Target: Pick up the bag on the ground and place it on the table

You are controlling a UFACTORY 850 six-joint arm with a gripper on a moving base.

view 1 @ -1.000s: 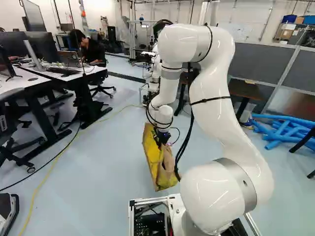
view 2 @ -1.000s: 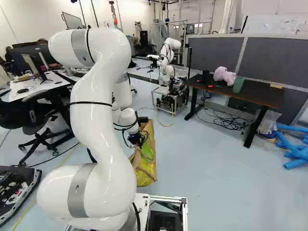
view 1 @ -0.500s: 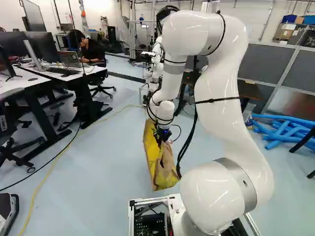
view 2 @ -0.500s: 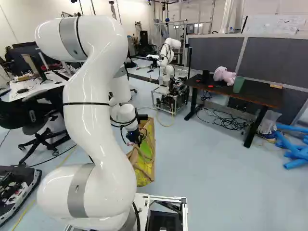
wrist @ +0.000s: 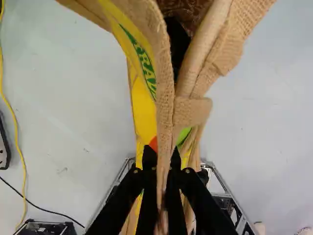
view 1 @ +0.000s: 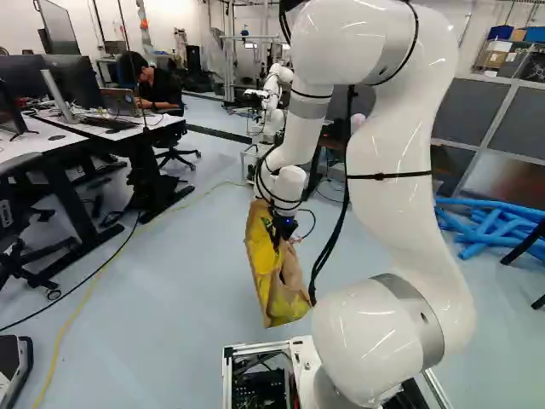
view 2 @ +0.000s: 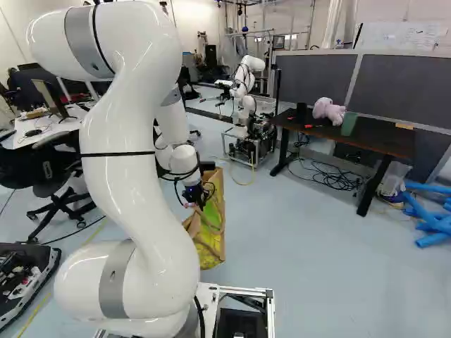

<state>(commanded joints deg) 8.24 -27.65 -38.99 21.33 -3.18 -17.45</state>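
Starts at the big white lower joint (view 1: 383, 341), climbs steeply along the arm (view 2: 134, 169), folds over high up and comes down ahead to a wrist (view 1: 289, 183) pointed at the floor (view 2: 296, 246). Ends there in black jaws (wrist: 162, 152), drawn narrow, pressing a strip of burlap (wrist: 165, 125) from both sides. Cannot tell rim from handle in that strip. Holds by it the yellow-and-tan bag (view 2: 213, 243), a little tilted in the left base view, just ahead of the base (view 1: 255, 348). Cannot tell for sure about a gap under its bottom.

Looks like the lifting step, with the grip made and the placing yet to do. Calls next for plenty more height, then a carry ahead and to the right, taken gently; could swing or sag from so small a pinch.

Farther off, at the right of the right base view, see the dark surface (view 2: 366, 135), probably the goal. Note on it a pink soft toy (view 2: 328, 110) and a green cup (view 2: 349, 123), both to be avoided. Beyond, make out another robot (view 2: 243, 84).
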